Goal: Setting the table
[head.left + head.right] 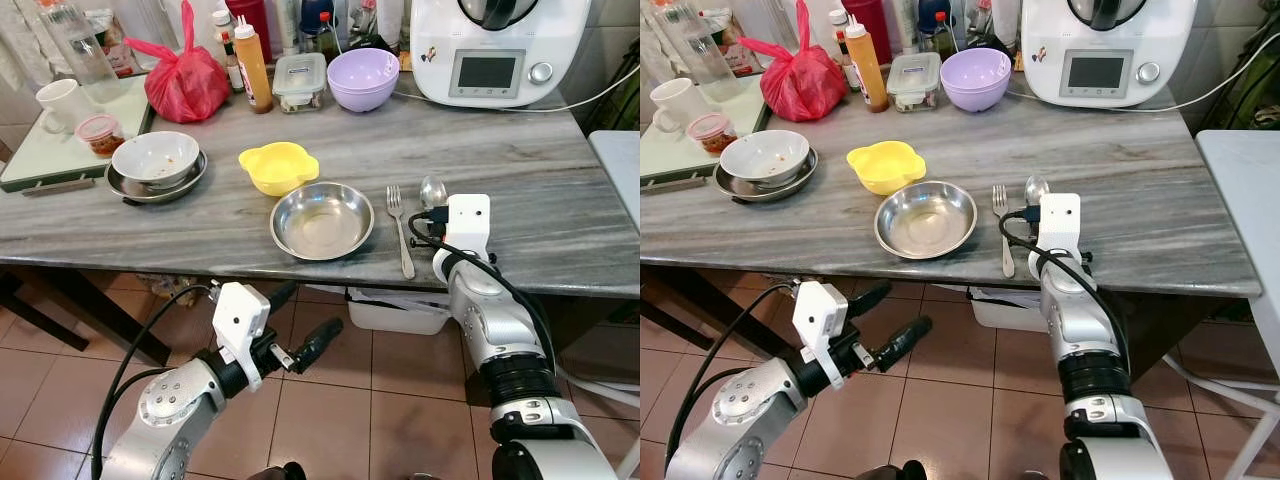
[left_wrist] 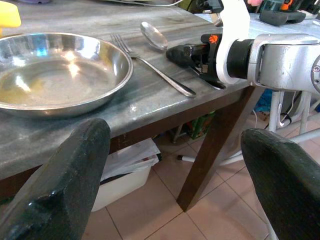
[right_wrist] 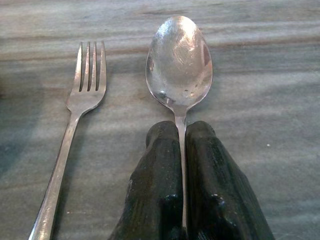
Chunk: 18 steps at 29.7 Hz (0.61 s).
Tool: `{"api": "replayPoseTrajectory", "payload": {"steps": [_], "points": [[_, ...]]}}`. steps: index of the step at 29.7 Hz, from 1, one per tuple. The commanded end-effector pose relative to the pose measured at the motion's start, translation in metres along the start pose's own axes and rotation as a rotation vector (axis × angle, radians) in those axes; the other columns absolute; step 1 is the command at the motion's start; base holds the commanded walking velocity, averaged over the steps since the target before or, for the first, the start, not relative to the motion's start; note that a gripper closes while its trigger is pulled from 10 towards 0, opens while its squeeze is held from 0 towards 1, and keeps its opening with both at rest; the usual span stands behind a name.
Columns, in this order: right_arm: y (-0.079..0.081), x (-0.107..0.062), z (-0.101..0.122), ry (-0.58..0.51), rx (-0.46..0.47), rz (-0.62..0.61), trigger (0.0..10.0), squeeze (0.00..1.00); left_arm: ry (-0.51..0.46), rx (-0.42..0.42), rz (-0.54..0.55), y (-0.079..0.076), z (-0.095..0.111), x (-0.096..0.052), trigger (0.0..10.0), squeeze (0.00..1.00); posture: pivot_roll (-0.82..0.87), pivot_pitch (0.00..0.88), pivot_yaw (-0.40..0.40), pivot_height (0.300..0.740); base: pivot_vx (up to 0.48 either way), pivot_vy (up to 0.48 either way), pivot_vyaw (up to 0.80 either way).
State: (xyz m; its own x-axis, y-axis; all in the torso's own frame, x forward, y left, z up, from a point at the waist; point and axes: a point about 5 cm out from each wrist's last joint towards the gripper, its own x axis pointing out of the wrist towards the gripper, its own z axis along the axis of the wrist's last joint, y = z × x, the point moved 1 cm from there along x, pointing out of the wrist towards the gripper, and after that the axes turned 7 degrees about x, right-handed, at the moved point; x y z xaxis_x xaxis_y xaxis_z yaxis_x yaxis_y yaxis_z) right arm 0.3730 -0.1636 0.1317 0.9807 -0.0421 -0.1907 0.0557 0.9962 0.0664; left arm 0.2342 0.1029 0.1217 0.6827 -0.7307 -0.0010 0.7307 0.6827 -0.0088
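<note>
Right gripper (image 3: 182, 145) clamps the spoon (image 3: 179, 62) handle between closed fingers, bowl flat on the grey table (image 1: 560, 190). Fork (image 1: 400, 228) lies just beside the spoon, steel plate (image 1: 322, 220) left of the fork. Left gripper (image 1: 300, 330) hangs wide just above table height.

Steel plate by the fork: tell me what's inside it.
The steel plate looks empty, showing only bare metal with reflections and maybe a faint film. From the left wrist view, its near rim hides a strip of the bottom.
</note>
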Motion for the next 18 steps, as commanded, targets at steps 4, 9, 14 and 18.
{"api": "replayPoseTrajectory", "payload": {"steps": [4,9,14,18], "points": [[-0.005,-0.002,-0.024,0.104,0.013,-0.029,10.0,0.0,-0.006,0.013,0.021,0.003,0.002,-0.004,10.0,0.0,-0.1,0.147,0.128,0.74,0.0,0.0,0.0],[-0.005,-0.002,-0.027,0.127,0.011,-0.017,10.0,0.05,-0.024,0.026,0.065,0.009,0.004,-0.004,10.0,0.0,-0.1,0.146,0.128,0.74,0.0,0.0,0.0],[-0.004,-0.002,-0.032,0.149,0.005,-0.008,10.0,1.0,-0.03,0.025,0.078,0.011,0.006,-0.003,10.0,0.0,-0.1,0.145,0.129,0.74,0.0,0.0,0.0],[-0.004,-0.002,-0.033,0.16,0.006,0.005,10.0,1.0,-0.029,0.027,0.074,0.009,0.007,-0.002,10.0,0.0,-0.1,0.147,0.131,0.74,0.0,0.0,0.0]]}}
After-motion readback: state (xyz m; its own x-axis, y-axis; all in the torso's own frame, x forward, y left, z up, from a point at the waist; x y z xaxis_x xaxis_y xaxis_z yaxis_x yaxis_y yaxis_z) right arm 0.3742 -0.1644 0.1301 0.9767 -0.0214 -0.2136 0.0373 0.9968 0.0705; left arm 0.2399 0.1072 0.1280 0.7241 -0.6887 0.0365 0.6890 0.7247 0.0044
